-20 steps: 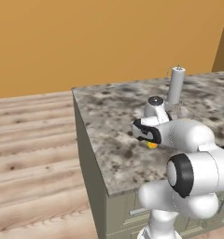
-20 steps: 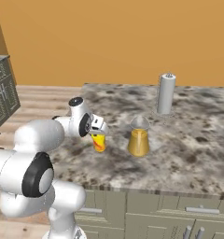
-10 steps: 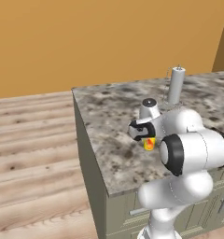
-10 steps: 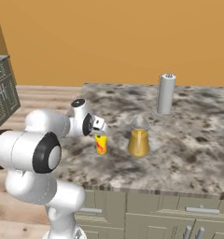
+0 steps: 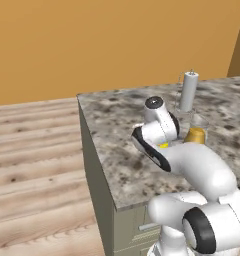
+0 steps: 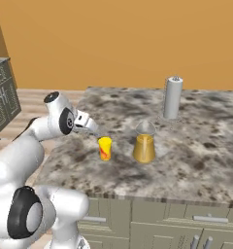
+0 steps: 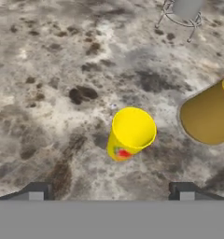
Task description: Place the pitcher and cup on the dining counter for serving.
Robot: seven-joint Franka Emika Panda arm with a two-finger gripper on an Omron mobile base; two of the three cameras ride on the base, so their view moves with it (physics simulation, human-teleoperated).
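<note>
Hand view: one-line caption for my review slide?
Open jaws above the yellow cup standing free on the dining counter, pitcher beside it.

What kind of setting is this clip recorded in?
Most likely a rendered home kitchen or dining area: a long island counter with a speckled grey-brown stone top over panelled cabinet fronts, serving ware on it (a small yellow cup, a clear glass pitcher with golden liquid), and wood-plank flooring.

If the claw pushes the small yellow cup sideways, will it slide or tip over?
The small bright yellow cup stands upright on the speckled stone counter, taller than wide, so a high push would probably tip it. It narrows toward its base, which likely makes it less steady. On its side it might roll toward the clear glass pitcher beside it.
</note>
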